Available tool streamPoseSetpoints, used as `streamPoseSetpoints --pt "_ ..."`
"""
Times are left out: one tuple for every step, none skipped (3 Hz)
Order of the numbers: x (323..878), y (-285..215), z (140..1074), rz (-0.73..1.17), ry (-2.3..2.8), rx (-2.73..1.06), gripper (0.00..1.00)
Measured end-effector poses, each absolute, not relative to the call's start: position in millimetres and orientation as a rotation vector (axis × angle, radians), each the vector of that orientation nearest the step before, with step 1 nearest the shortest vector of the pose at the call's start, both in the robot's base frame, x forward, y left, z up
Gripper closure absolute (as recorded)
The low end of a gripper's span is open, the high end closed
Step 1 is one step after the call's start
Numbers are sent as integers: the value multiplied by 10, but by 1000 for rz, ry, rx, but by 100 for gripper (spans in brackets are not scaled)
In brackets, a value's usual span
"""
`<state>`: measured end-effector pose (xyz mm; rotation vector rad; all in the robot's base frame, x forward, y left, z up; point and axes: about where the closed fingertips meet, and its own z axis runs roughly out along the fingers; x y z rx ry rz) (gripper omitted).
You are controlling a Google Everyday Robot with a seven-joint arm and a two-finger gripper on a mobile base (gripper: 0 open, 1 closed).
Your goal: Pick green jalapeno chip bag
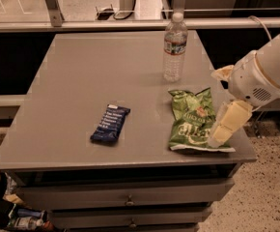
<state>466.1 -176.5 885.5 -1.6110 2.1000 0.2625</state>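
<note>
On grey worktop (pixel 82 81): one green jalapeno chip bag (pixel 193 122) flat near front right corner, one dark blue bar wrapper (pixel 110 123), one upright water bottle (pixel 175 47). Arm (pixel 270 66) angled in from right, claw (pixel 227 124) pointing down at bag's right edge; fully open.

White arm (pixel 277 57) comes in from the upper right and the round wrist (pixel 251 83) bends downward. Pale yellow gripper (pixel 228 124) hangs below it, angled down-left, low on the right side.
</note>
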Motion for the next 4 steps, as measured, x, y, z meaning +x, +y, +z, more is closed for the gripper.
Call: streamPoseSetpoints --pt "4730 -1640 8675 351 2040 -1553 0" --pt "4794 -1538 8452 395 2018 -1501 0" --pt "4857 -1473 8276 433 2000 -1483 0" --pt "4938 -1292 8131 495 1951 -1472 22"
